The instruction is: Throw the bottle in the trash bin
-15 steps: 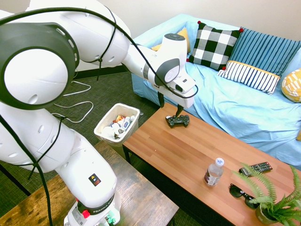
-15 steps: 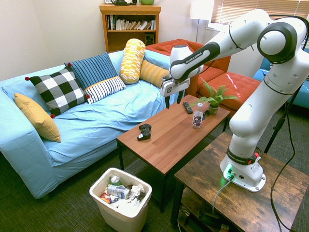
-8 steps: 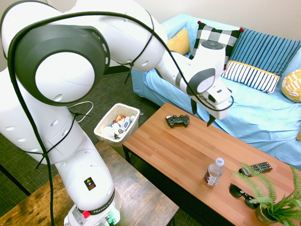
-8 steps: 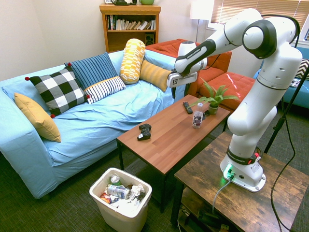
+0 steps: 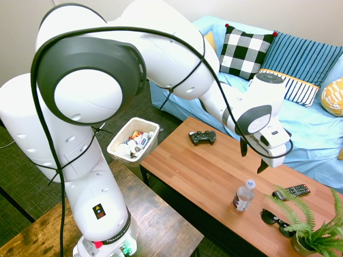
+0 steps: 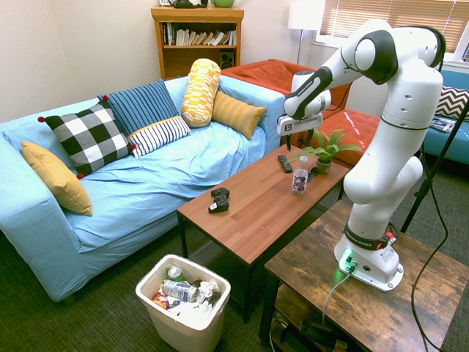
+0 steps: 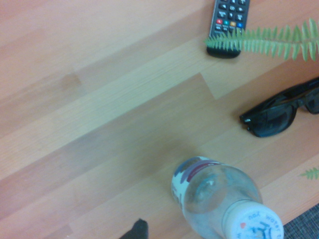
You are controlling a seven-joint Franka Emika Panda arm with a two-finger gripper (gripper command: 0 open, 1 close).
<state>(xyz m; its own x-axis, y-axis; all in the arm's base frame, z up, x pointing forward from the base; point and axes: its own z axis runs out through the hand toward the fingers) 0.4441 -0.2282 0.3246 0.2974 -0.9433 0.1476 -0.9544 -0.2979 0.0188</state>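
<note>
Bottle point(image 5: 244, 196) upright on tbl point(image 5: 182, 160), long axis vert., cap point(image 5: 250, 183) up.

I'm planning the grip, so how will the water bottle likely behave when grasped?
The bottle looks like thin clear plastic, so its sides may give under a squeeze. Standing upright and taller than it is wide, it could tip if nudged off-centre. Its smooth shoulder above the label might prove slippery.
</note>
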